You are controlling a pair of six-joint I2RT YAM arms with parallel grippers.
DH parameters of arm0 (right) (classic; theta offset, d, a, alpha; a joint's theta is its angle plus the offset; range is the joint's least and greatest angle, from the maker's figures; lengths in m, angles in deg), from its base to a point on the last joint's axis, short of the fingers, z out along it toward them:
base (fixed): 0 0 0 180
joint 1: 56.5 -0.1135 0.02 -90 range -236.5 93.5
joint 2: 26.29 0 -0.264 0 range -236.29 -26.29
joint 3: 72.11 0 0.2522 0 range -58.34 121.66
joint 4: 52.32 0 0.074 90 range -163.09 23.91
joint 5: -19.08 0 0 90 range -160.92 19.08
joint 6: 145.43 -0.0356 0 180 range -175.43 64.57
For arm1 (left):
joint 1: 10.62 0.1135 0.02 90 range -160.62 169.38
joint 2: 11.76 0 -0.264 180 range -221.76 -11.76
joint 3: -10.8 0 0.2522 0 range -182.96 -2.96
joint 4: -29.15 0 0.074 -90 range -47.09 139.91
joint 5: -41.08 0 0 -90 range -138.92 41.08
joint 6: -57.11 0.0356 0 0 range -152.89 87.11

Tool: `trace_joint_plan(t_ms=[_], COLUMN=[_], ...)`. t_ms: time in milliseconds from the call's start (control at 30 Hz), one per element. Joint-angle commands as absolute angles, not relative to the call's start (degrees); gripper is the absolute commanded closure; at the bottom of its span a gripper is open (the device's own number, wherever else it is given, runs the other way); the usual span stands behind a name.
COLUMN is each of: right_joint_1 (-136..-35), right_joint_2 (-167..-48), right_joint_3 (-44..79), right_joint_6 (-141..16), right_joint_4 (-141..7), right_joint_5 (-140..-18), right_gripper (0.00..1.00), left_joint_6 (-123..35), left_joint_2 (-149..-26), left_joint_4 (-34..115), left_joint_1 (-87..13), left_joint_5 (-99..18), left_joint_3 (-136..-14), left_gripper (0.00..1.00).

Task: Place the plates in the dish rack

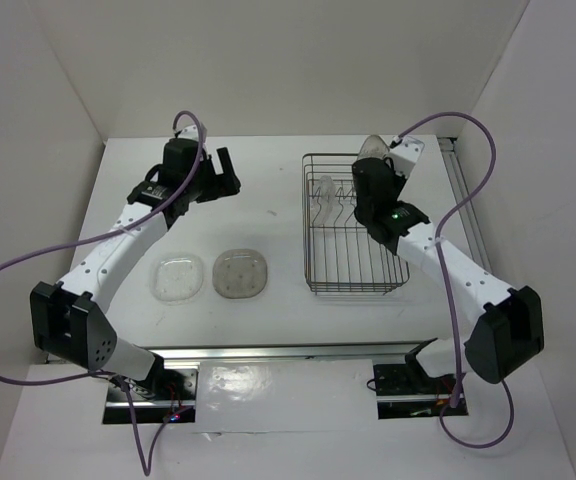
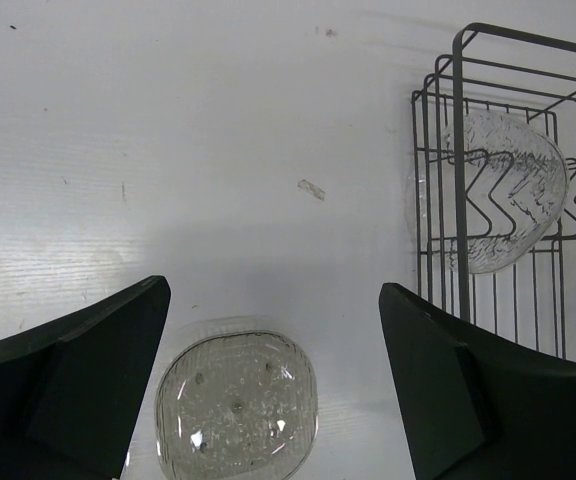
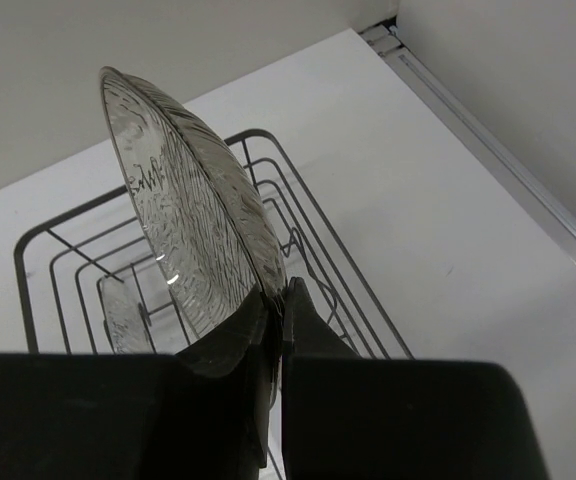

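The dark wire dish rack (image 1: 354, 284) stands right of centre, and shows in the left wrist view (image 2: 463, 120) and right wrist view (image 3: 58, 260). A clear plate (image 1: 325, 197) stands upright among its prongs, also seen in the left wrist view (image 2: 508, 190). My right gripper (image 3: 280, 300) is shut on the rim of a smoky plate (image 3: 183, 225), held on edge above the rack's far end (image 1: 376, 148). A clear plate (image 1: 177, 277) and a smoky plate (image 1: 241, 272) lie flat on the table. My left gripper (image 2: 268, 340) is open above bare table beyond the smoky plate (image 2: 236, 408).
White walls close in the table on three sides. A metal rail (image 1: 465, 205) runs along the right edge next to the rack. Purple cables loop from both arms.
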State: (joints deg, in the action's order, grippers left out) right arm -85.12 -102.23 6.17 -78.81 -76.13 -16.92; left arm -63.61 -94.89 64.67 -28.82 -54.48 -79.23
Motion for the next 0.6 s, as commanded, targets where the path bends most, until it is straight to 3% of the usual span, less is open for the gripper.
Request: trace_joint_plan(t_ms=[0,567], right_joint_1=[-85.6,-88.0], right_joint_2=[-103.6,-112.2], right_joint_3=[8.4,9.5], right_joint_6=[-80.7,-84.3], right_joint_4=[-75.1,-74.7], right_joint_5=[-14.1,-14.7], right_gripper=[1.00,1.00], left_joint_6=[-64.9,-63.8], left_joint_2=[-94.9,-94.4], left_joint_4=[65.4,65.4], left_joint_1=[-29.0,-29.0], left_joint_5=[-57.4,-57.4], left_joint_3=[-81.9,-81.9], left_gripper=[0.00,0.00])
